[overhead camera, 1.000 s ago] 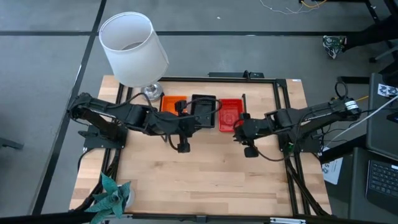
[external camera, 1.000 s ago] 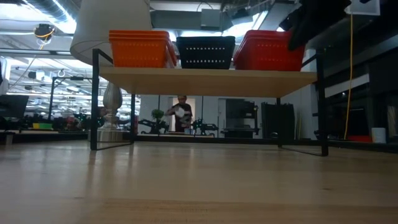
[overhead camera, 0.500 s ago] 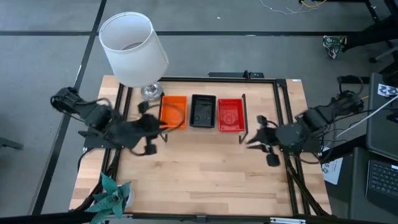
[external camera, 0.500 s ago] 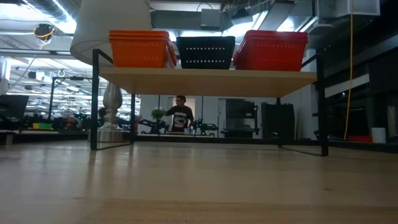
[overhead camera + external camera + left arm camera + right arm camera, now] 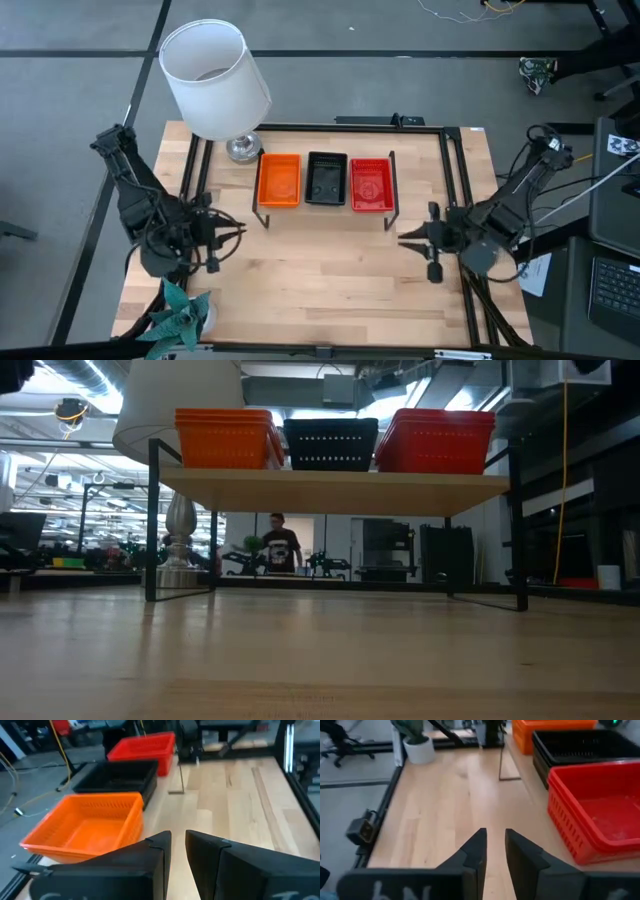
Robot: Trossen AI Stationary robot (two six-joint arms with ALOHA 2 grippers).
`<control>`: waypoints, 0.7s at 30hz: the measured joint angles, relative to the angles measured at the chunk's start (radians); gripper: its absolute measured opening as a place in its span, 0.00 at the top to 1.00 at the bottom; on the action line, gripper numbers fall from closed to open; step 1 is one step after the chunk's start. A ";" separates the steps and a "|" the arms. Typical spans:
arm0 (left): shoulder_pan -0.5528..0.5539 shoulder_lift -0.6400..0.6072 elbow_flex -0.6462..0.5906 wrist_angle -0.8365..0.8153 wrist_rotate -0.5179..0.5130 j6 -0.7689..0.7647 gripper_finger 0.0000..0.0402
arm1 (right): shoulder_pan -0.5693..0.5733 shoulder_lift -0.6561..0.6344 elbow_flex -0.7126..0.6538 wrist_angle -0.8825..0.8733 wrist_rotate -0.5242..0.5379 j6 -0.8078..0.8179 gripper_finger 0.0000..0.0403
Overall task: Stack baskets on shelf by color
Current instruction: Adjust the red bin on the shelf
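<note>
Three stacks of baskets stand side by side on the light-wood shelf (image 5: 335, 490): orange (image 5: 279, 181), black (image 5: 326, 179) and red (image 5: 371, 185). The low view shows them as orange (image 5: 227, 438), black (image 5: 330, 443) and red (image 5: 437, 440), resting by their bottoms on the plank. My left gripper (image 5: 232, 232) (image 5: 177, 847) hovers left of the shelf, pointing toward it, shut and empty. My right gripper (image 5: 402, 240) (image 5: 495, 845) hovers to the shelf's near right side, partly open and empty. Neither gripper shows in the low view.
A lamp with a white shade (image 5: 215, 75) stands on its metal base (image 5: 243, 148) at the shelf's far left corner. A green artificial plant (image 5: 180, 310) sits at the table's near left corner. Bare tabletop (image 5: 320, 280) lies in front of the shelf. A person (image 5: 278, 545) stands far off in the room.
Both arms have drawn back from the shelf. The left gripper moved from the black stack toward the table's left and near edges; the right gripper moved from the red stack toward the right and near edges. The three stacks stayed where they were.
</note>
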 joint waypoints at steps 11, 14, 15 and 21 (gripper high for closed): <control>-0.019 -0.036 -0.001 0.021 -0.064 0.020 0.87 | -0.267 0.114 -0.002 0.018 -0.099 -0.055 0.82; -0.019 -0.036 -0.001 0.021 -0.064 0.020 0.87 | -0.299 0.140 -0.002 0.027 -0.100 -0.067 0.82; -0.019 -0.036 -0.001 0.021 -0.064 0.020 0.87 | -0.308 0.148 -0.002 0.027 -0.100 -0.073 0.82; -0.019 -0.036 -0.001 0.021 -0.064 0.020 0.87 | -0.346 0.177 -0.002 0.063 -0.101 -0.103 0.82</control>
